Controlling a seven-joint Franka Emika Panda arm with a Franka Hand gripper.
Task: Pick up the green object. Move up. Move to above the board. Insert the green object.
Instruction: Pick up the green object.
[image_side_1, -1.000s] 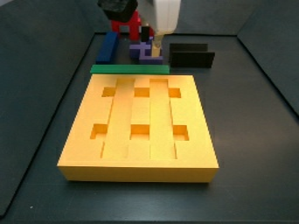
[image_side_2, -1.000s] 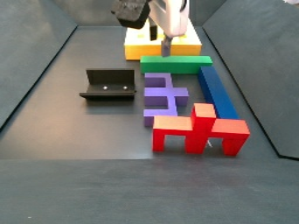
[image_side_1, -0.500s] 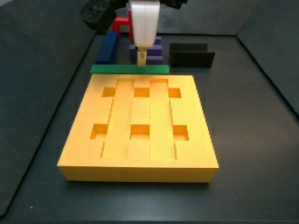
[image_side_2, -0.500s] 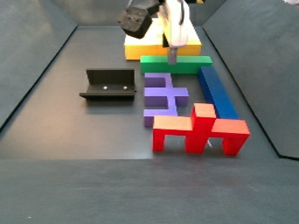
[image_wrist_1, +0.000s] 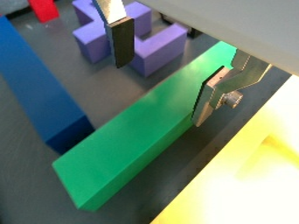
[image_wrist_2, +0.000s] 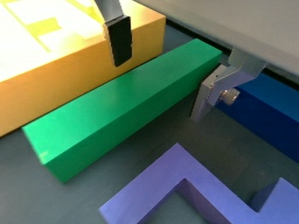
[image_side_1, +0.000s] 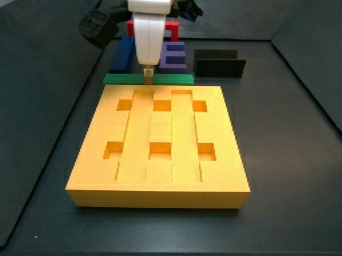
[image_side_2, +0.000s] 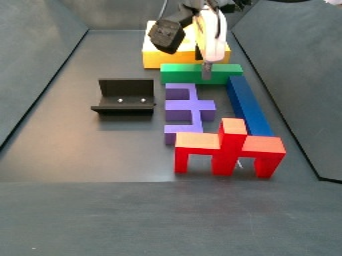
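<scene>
The green object (image_side_2: 190, 71) is a long green bar lying flat on the floor against the far end of the board (image_side_1: 160, 145), the big orange-yellow block with grooves and square holes. My gripper (image_side_2: 210, 70) is down at the bar and open. In both wrist views its fingers straddle the bar, one on each long side, with gaps to the bar: gripper (image_wrist_1: 163, 70) over the green object (image_wrist_1: 128, 144), and gripper (image_wrist_2: 163, 68) over the green object (image_wrist_2: 117, 109). The board's edge (image_wrist_2: 65, 52) lies just beyond one finger (image_wrist_2: 118, 39). In a side view the gripper (image_side_1: 147, 72) hides the bar's middle (image_side_1: 127, 78).
A blue bar (image_side_2: 247, 105) lies beside the green bar's end. A purple piece (image_side_2: 187, 108) and a red piece (image_side_2: 227, 148) lie close by on the floor. The fixture (image_side_2: 123, 97) stands apart to the side. Dark walls enclose the floor.
My gripper has moved sideways along the green bar and come down, so its open fingers now stand on either side of the bar.
</scene>
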